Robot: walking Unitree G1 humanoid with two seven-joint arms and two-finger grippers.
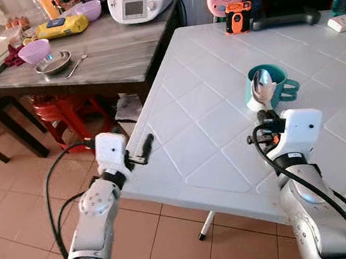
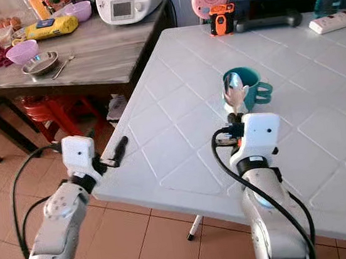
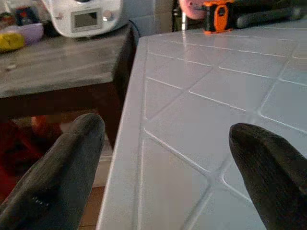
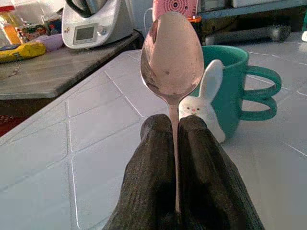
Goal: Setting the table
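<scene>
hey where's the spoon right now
The spoon is pinched upright in the right gripper, over the white table on the robot's right, just in front of the teal mug.

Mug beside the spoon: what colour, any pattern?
Teal mug with a white bunny figure on its side, clearest in the right wrist view.
</scene>
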